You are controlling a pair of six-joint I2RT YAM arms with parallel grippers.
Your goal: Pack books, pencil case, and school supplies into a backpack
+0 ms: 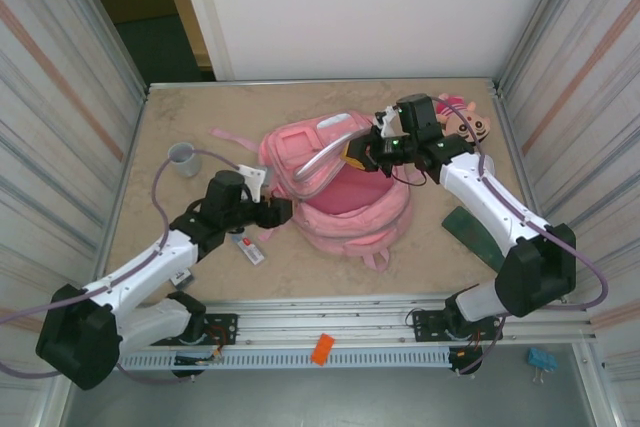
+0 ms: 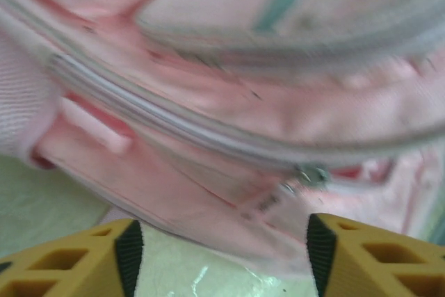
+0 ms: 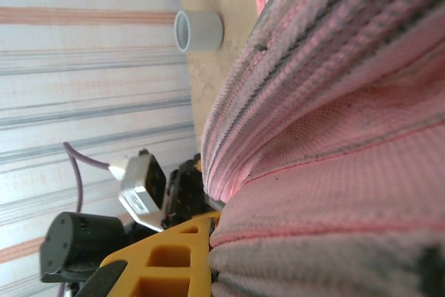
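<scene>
Backpack [image 1: 345,215], pink, lies mid-worktop [image 1: 200,107] with its main opening gaping and the darker pink inside showing; a pale zip strip curves over its upper flap.

Right end effector [image 1: 362,154] sits at the far rim of that opening, clenched on the backpack fabric; right wrist view: one yellow finger [image 3: 174,259] pressed against ribbed pink cloth [image 3: 334,172].

Left end effector [image 1: 283,210] is at the backpack's left edge, low over the worktop, released; left wrist view [image 2: 224,233]: both yellow fingers wide apart, nothing between them, the fabric just beyond the tips, blurred; a grey zip [image 2: 208,130] runs across the cloth, with its metal pull [image 2: 313,174] near the right finger.

School supplies [image 1: 250,249]: small whitish pack with red marks on the worktop, just near-side of the left end effector, outside the backpack.

Cup [image 1: 183,159], grey, stands left of the backpack, well apart from it; seen on its side in the right wrist view [image 3: 198,30].

Plush head [image 1: 468,119] rests at the far right, behind the right arm; dark green flat thing [image 1: 472,230] lies right of the backpack.
</scene>
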